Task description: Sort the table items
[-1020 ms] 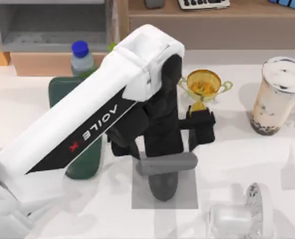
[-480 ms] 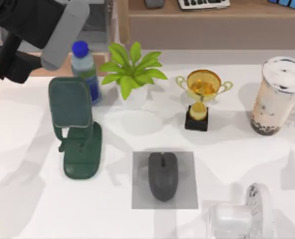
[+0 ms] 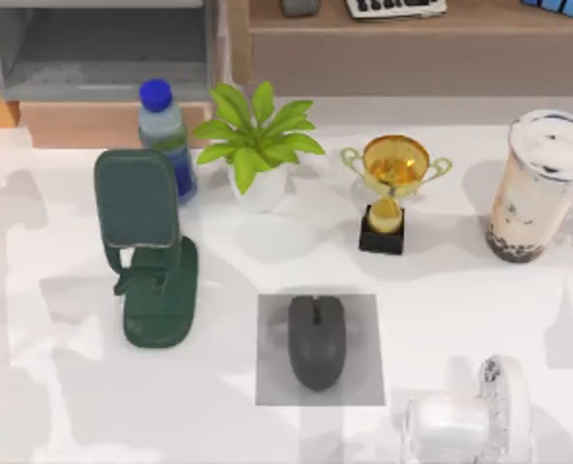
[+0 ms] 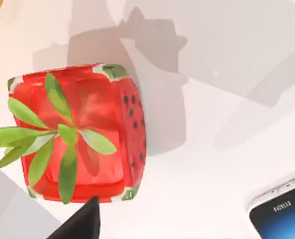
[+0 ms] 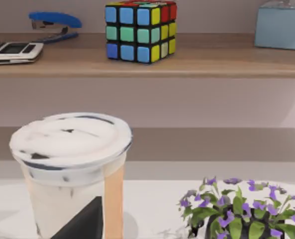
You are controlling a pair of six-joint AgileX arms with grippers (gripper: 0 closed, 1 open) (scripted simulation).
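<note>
Mouse: dark grey mouse (image 3: 317, 341) is parked on a grey pad (image 3: 363, 387), a bit toward 6 o'clock from the middle of the white table (image 3: 64, 319) in the top view. Nothing is touching it.

Milk-tea cup: tall clear cup (image 3: 542, 184) with dark pearls at the bottom, standing upright out at 3 o'clock. The right wrist view has it close up (image 5: 72, 169), white foamy lid on top.

Phone: just a corner of it with a blue screen (image 4: 281, 214) pokes into the left wrist view, lying flat on the table, apart from a red watermelon-print planter (image 4: 87, 134) with green leaves.

Phone stand: green stand (image 3: 151, 246) at about 9 o'clock, nothing on it.

Other stuff: blue-capped bottle (image 3: 165, 130) and a leafy plant (image 3: 257, 145) toward 11–12 o'clock, gold trophy (image 3: 392, 188) at about 1 o'clock from the mouse, some clear glassy thing (image 3: 470, 416) down at 5 o'clock.

Shelf behind: colour cube (image 5: 140, 30), blue stapler (image 5: 55, 22) and a calculator (image 5: 13, 50) in the right wrist view, plus a purple-flowered plant (image 5: 237, 209) beside the cup.

Left hand: honestly can't tell if it's open or holding anything; only a dark tip shows at the edge of its wrist view.

Right hand: same deal, can't tell.
</note>
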